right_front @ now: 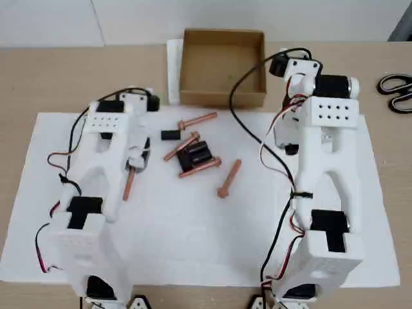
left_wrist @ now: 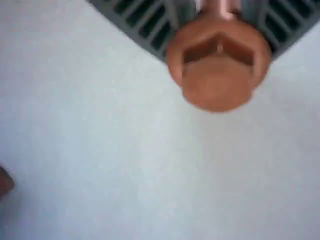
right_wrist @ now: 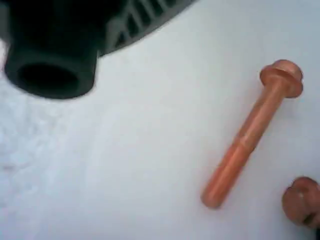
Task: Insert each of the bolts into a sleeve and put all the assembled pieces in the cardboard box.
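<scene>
Bolt (left_wrist: pixel 217 65) gripped by left fingers (left_wrist: pixel 142 22) | sleeve (right_wrist: pixel 50 70) gripped by right fingers (right_wrist: pixel 145 20) (both closed)

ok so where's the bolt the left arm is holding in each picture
high view: the held bolt slants down from the left gripper, left of the loose sleeves.
left wrist view: its head faces the camera close up, against the gripper's ribbed finger.
right wrist view: another bolt lies loose on the paper, not the held one.
shared landmark: the white paper under everything.
</scene>
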Controlling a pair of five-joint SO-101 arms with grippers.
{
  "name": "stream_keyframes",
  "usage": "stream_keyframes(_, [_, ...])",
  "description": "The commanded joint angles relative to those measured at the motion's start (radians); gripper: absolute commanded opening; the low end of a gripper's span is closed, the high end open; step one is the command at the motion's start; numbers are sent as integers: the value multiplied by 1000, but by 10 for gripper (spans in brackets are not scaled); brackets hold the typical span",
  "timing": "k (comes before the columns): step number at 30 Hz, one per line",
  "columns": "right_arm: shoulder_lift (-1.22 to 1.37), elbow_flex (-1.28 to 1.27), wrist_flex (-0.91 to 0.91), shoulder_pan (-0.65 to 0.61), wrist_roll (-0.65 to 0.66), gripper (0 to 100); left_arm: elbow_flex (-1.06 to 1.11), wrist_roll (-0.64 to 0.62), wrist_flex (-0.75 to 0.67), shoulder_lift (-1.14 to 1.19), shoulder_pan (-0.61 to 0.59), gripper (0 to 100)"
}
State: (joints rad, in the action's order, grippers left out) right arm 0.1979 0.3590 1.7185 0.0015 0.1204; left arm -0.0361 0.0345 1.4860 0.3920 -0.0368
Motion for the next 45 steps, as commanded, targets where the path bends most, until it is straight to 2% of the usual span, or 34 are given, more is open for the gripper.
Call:
stream_keyframes(1, [-53,3,-12,-1,6,4,-21,11,-18,-64,-9,11])
stream_keyframes(4, [-53,3,-12,-1,6,4,-8,11,-21,-64,-5,18])
stream_keyframes(8, [-53,3,-12,-1,6,4,30,37,-26,-64,-5,90])
stream_keyframes(17, [-53,3,-12,-1,6,4,47,44,-68,-64,-5,95])
stream_keyframes(22, [-53,3,-12,-1,6,4,90,46,-103,-64,-5,83])
stream_keyframes(26, [-53,3,-12,-1,6,4,140,46,-135,-64,-5,3])
stream_keyframes(32, [-62,6,-12,-2,6,4,143,43,-132,-75,-3,6])
stream_keyframes(37, [-119,31,-7,-36,11,5,24,41,-21,-75,-3,6])
stream_keyframes(45, [-440,-32,-19,-134,8,9,-242,41,193,-75,-5,6])
